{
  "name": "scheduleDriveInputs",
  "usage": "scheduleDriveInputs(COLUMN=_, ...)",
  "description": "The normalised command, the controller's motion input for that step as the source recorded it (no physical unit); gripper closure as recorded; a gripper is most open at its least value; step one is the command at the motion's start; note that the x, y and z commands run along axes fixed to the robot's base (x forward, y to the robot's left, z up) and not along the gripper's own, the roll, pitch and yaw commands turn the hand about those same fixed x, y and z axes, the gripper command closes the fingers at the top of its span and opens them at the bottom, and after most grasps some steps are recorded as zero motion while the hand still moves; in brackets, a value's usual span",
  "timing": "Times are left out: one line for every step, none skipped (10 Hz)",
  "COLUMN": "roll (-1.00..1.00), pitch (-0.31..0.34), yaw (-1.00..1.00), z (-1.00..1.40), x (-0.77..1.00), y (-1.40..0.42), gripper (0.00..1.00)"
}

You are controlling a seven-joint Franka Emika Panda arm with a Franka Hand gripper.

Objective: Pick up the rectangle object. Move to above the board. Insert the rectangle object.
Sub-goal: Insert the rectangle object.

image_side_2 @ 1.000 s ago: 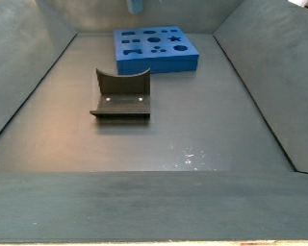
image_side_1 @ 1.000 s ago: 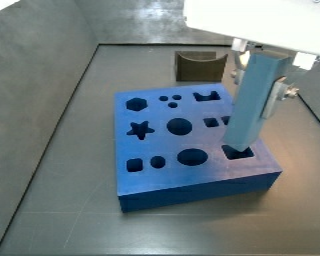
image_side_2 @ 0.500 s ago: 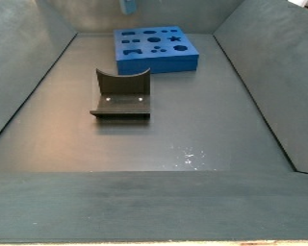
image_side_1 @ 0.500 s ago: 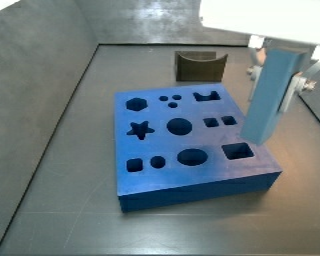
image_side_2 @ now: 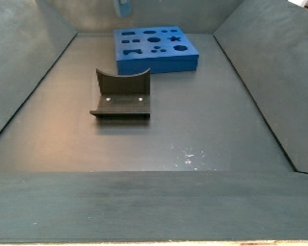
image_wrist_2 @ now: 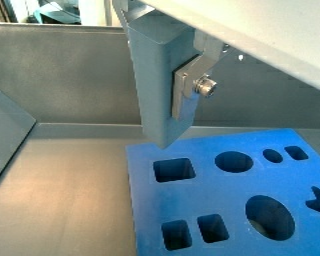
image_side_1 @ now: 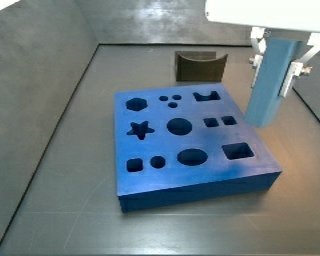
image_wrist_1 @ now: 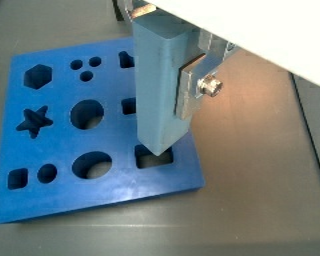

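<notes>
Wrist views, nearest: the long, slim, pale blue-grey rectangular bar (image_wrist_1: 160, 85) stands upright between the flat silver finger plates (image_wrist_1: 190, 88) of the parallel-jaw gripper (image_wrist_1: 176, 75), which are clamped on its upper part; one plate with its screw lies flat against the bar's side face (image_wrist_2: 190, 85). The bar's lower end hangs free, clear of the large thick bright-blue slab with dark cut-out holes (image_wrist_1: 116, 180), over the region of the square hole (image_wrist_1: 155, 157) near the slab's corner; whether it is centred on that hole cannot be told.

Side view: the gripper (image_side_1: 286, 55) holds the bar (image_side_1: 268, 90) vertically above the slab's edge (image_side_1: 190, 185), beside the square hole (image_side_1: 238, 152). Farther off, the dark L-shaped fixture (image_side_1: 198, 66) stands on the grey floor (image_side_1: 69, 215) beyond the slab, apart from it.
</notes>
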Motion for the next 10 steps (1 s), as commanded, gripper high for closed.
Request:
scheduleDriveInputs(roll=0.04, pitch=-0.034, yaw=-1.0, z=-0.09, x=0.0, y=0.0, gripper=1.0)
scheduleDriveInputs(roll=0.03, pitch=-0.04, yaw=-1.0, z=-0.09, x=0.0, y=0.0, gripper=1.0)
scheduleDriveInputs(roll=0.01, pitch=-0.049, yaw=-1.0, z=-0.1, x=0.0, y=0.0, gripper=1.0)
scheduleDriveInputs(roll=0.0, pitch=-0.051, yaw=-1.0, z=-0.11, x=0.0, y=0.0, gripper=1.0)
scheduleDriveInputs(roll=0.0, pitch=-0.046, yaw=-1.0, z=-0.11, x=0.0, y=0.0, gripper=1.0)
scheduleDriveInputs(roll=0.0, pitch=-0.043, yaw=-1.0, z=-0.13, x=0.0, y=0.0, gripper=1.0)
scheduleDriveInputs(roll=0.0, pitch=-0.071, yaw=-0.94, z=-0.09, x=0.0, y=0.0, gripper=1.0)
scheduleDriveInputs(roll=-0.01, pitch=0.0, yaw=0.0, z=0.0, x=0.0, y=0.0, gripper=1.0)
scheduleDriveInputs(roll=-0.02, pitch=0.0, yaw=0.0, z=0.0, x=0.0, y=0.0, gripper=1.0)
scheduleDriveInputs(roll=0.0, pitch=-0.597, yaw=-0.01, z=-0.01, x=-0.29, y=-0.1, gripper=1.0)
